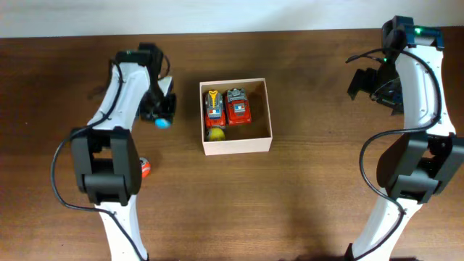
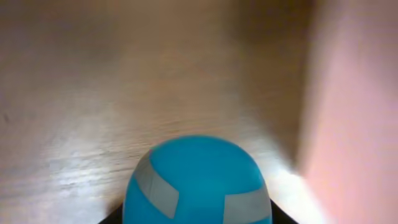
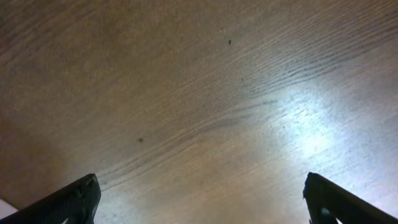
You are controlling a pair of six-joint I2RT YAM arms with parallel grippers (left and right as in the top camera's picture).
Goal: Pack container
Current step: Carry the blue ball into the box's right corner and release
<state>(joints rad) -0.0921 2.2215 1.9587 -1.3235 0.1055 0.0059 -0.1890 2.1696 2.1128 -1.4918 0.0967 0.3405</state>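
Observation:
The container [image 1: 238, 146] is a square cream-walled box at the table's middle. It holds two red toy cars [image 1: 227, 106] and a small yellow ball [image 1: 216, 133]. My left gripper [image 1: 160, 114] is just left of the container and is shut on a blue ball with grey stripes [image 1: 162, 122]. That ball fills the lower middle of the left wrist view [image 2: 196, 183], with the container's wall [image 2: 357, 106] blurred at the right. My right gripper [image 1: 362, 83] is open and empty over bare table at the far right, and its two fingertips show in the right wrist view [image 3: 202, 205].
A small red-orange toy [image 1: 145, 169] lies at the front left, partly hidden beside the left arm's base. The dark wooden table [image 1: 304, 196] stretches around the container.

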